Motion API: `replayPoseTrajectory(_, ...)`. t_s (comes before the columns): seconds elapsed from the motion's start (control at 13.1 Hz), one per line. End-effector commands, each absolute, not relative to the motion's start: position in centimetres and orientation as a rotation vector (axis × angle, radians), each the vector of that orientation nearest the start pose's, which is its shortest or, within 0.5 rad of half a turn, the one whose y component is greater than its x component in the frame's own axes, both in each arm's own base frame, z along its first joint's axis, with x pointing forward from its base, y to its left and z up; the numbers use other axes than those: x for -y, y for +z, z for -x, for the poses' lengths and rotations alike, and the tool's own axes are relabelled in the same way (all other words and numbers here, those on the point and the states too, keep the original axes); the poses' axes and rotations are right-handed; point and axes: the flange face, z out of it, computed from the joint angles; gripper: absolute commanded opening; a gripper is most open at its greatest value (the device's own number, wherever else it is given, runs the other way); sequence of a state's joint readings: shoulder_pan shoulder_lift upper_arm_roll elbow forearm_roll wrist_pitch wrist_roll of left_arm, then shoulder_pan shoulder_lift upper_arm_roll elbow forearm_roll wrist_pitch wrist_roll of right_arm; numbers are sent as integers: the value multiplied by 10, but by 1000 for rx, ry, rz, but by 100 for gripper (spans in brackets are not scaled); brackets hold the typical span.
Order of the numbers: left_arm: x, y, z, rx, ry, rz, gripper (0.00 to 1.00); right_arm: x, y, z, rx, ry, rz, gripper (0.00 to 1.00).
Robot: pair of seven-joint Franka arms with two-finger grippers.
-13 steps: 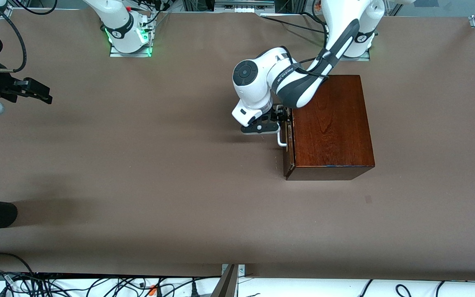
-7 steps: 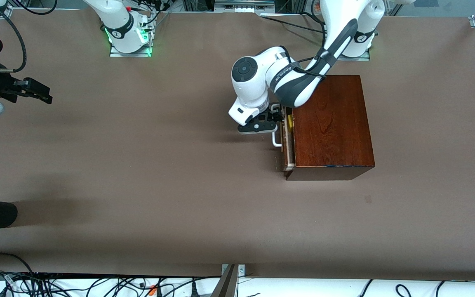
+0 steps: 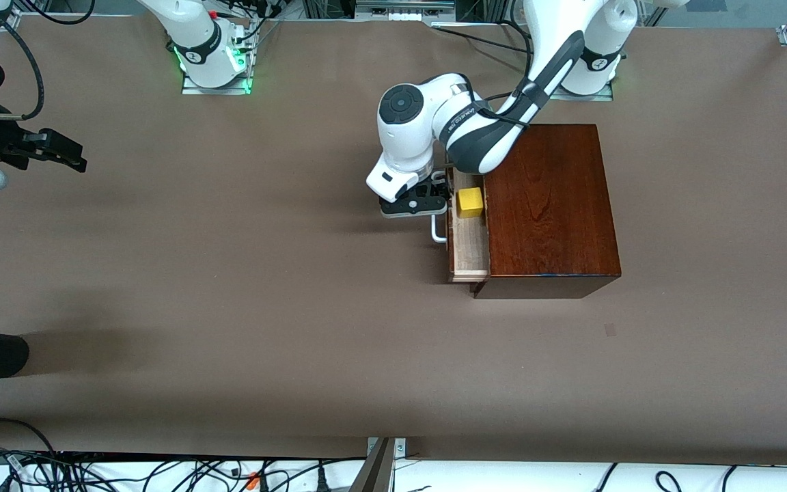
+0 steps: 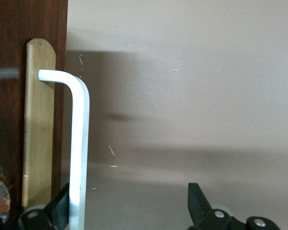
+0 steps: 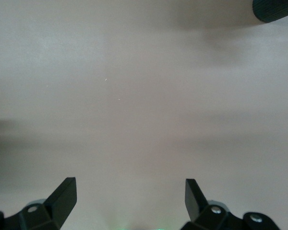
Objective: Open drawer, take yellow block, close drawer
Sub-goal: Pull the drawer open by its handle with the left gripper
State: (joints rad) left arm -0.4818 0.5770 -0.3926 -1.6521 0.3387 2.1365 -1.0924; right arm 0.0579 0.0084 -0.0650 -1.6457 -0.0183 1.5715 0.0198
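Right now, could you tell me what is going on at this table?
The left gripper is at the white handle of the drawer, with one finger hooked against the bar and the fingers spread apart. The drawer is partly out of the wooden box, and the yellow block lies in it. The right gripper waits open at the right arm's end of the table.

Brown table (image 3: 229, 287) carries only, seemingly, wooden box (image 3: 550, 205)

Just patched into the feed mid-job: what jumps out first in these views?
The yellow block stands out, sitting in the part-open drawer of the reddish-brown wooden box toward the left arm's end of the table. The left tool hooks the white handle with its fingers apart. The right tool waits, open, over bare table at the right arm's end.
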Motion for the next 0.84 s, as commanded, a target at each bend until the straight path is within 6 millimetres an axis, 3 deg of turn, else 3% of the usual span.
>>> replayPoseTrajectory(0.0, 508, 299, -471, 170, -42, 3124, 100, 6, 590, -555, -28, 128, 3157, 100)
replayPoseTrajectory(0.76, 507, 312, -470, 149, -41, 3125, 100, 6, 591, -555, -28, 124, 3157, 100)
